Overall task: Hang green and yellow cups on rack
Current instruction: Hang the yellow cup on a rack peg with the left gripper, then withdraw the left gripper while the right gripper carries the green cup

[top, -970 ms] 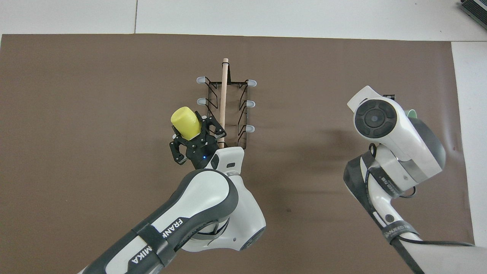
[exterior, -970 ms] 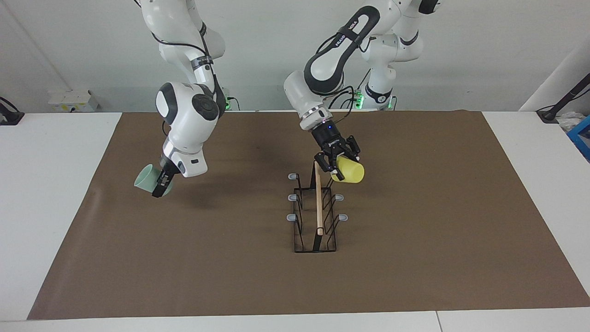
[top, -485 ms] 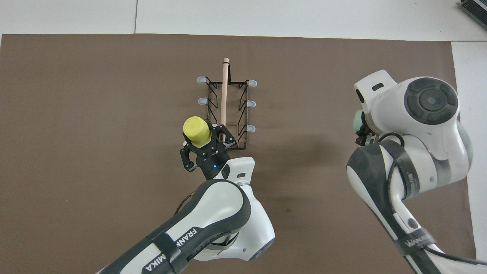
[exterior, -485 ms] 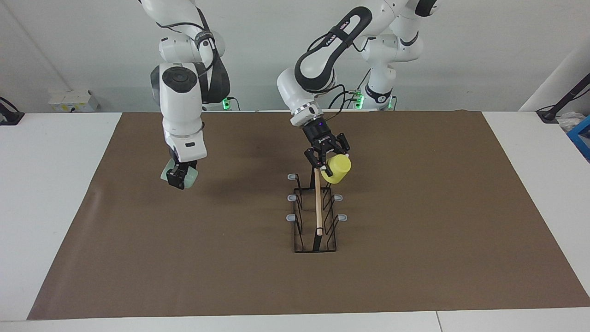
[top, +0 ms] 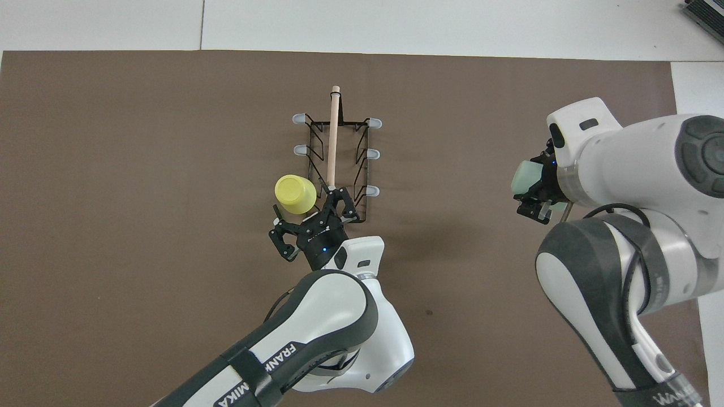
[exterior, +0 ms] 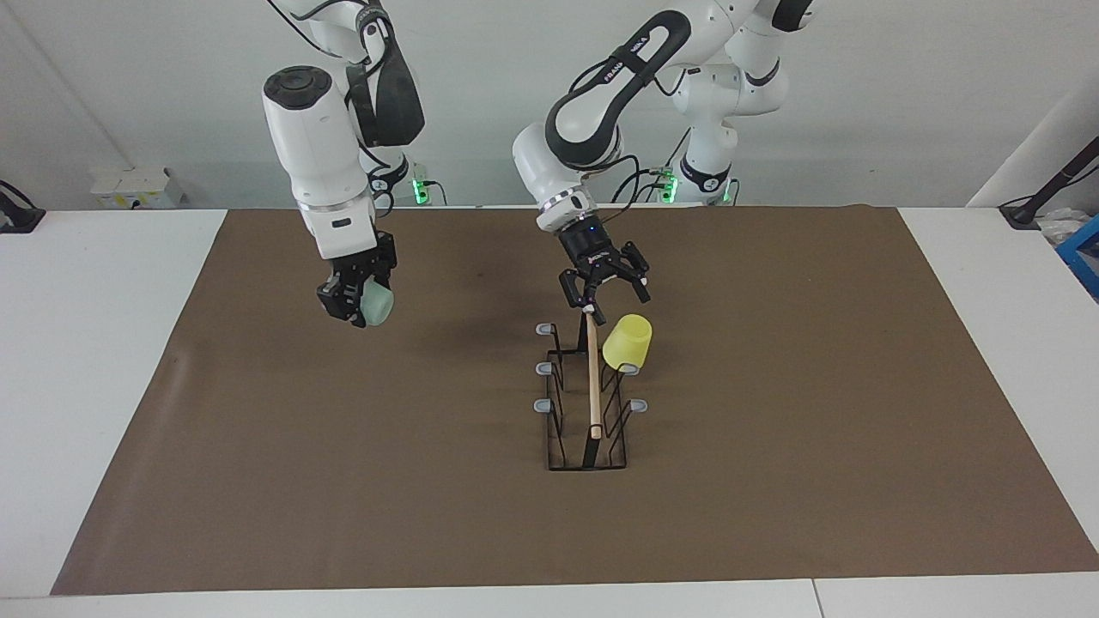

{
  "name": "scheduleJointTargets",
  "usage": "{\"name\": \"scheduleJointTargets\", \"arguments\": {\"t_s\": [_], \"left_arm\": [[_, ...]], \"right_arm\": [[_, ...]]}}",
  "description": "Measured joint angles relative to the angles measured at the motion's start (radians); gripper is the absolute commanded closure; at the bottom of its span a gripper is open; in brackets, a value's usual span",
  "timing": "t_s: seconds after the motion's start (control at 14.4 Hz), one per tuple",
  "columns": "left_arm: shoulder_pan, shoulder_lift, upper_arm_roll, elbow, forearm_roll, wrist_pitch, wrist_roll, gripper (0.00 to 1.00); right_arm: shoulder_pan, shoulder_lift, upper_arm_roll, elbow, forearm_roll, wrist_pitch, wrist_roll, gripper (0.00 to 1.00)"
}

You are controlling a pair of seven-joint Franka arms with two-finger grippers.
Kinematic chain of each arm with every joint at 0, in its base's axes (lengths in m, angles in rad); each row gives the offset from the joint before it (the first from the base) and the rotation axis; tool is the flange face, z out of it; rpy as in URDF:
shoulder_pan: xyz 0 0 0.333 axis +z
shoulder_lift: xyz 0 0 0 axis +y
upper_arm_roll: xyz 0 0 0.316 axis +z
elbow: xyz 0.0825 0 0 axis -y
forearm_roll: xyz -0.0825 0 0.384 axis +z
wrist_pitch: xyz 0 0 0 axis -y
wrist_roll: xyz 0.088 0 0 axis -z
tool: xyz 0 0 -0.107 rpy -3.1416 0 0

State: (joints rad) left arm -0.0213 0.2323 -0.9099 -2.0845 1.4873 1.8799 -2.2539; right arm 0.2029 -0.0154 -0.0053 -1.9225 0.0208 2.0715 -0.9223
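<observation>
Bright yellow plastic cup (exterior: 628,342) sits upside down on black wire rack (exterior: 587,403) prong, left gripper (exterior: 604,292) empty and spread just behind it, on the robots' side; right gripper (exterior: 354,296), over mat toward right arm's end, clamps pale mint green plastic cup (exterior: 376,305), well apart from free prongs.

**Yellow cup on the rack, green cup aloft**

The black wire rack (exterior: 589,403) stands on the brown mat at mid-bench, its light wooden rod handle (exterior: 592,373) along the top and grey-tipped prongs to either side. The bright yellow cup (exterior: 628,342) sits upside down, slightly tilted, on the prong nearest the robots on the left arm's side. The pale mint green cup (exterior: 376,306) is held in the air over the mat, toward the right arm's end.
</observation>
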Motion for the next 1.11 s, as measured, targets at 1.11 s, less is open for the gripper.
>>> {"name": "scheduleJointTargets", "arguments": {"t_s": [1.11], "left_arm": [[0.002,-0.196,0.440,0.167,-0.757,0.286,1.240,0.00]], "right_arm": [[-0.006,-0.088,-0.007,0.022,0.780,0.072,-0.202,0.62]]}}
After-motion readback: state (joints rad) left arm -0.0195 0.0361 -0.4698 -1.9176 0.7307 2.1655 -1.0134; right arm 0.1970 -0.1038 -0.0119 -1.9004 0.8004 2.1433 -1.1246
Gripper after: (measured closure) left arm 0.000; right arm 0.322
